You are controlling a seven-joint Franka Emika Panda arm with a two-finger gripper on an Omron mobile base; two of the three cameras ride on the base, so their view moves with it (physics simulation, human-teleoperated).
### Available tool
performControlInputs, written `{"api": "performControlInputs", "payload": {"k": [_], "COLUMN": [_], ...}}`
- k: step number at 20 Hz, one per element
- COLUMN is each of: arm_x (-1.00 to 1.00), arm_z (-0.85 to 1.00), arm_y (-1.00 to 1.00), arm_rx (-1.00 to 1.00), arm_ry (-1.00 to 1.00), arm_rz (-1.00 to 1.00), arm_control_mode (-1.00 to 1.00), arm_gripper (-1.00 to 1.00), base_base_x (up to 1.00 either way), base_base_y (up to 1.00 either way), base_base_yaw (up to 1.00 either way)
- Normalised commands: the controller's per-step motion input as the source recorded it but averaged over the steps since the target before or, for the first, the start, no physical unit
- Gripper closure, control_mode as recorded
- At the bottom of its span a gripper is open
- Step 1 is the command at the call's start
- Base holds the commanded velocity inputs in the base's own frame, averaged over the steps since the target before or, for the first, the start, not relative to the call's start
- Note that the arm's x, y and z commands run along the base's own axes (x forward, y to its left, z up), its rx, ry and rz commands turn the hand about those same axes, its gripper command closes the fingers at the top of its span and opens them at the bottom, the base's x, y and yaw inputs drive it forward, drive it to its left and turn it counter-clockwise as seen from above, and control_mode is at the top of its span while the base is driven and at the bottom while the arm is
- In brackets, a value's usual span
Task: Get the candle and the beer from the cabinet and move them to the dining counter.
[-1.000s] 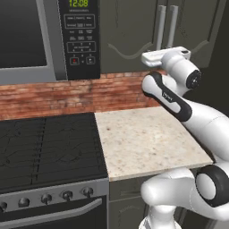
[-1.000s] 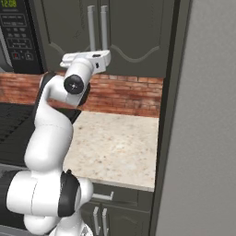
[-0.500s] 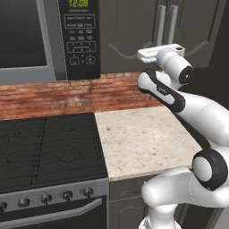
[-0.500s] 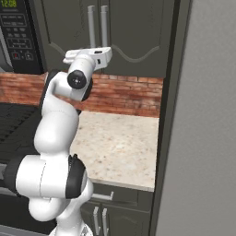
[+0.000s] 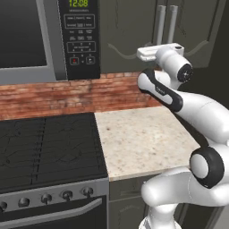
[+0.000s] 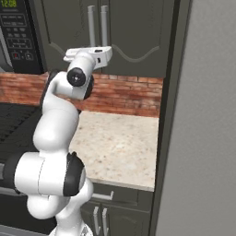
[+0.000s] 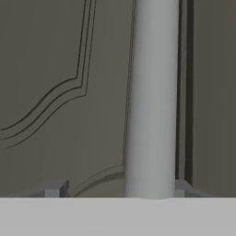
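Gripper at cabinet handle, jaws astride it, doors shut

The white arm rises from the lower right of the left base frame, elbow bent, hand level near top centre. The tool shows two fingertips spread apart along the hand frame's bottom.

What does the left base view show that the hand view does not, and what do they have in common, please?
Left base view alone: the microwave, the brick backsplash, the black stove, the small beige counter and the arm reaching up to the cabinet.
Hand view alone: the finger tips standing on either side of a handle, apart.
Both: the cabinet's arched door panel and a pale bar handle.
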Motion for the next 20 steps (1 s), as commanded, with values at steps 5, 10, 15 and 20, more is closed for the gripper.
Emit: {"api": "performControlInputs", "payload": {"k": [5,10,15,20], "arm_x": [0.14,0.00,-0.17,-0.57], "arm_z": [-0.01,-0.06,-0.01,0.03], "arm_y": [0.09,0.09,0.16,0.23], "arm_rx": [0.00,0.00,0.00,0.00], "arm_ry": [0.06,0.02,0.00,0.00], "arm_rz": [0.00,0.00,0.06,0.11], "arm_control_mode": [-1.00,-1.00,-1.00,-1.00], "arm_gripper": [1.00,1.00,1.00,1.00], "base_base_x": [0.00,0.00,0.00,0.00], "base_base_y": [0.00,0.00,0.00,0.00], "base_base_yaw": [0.00,0.00,0.00,0.00]}}
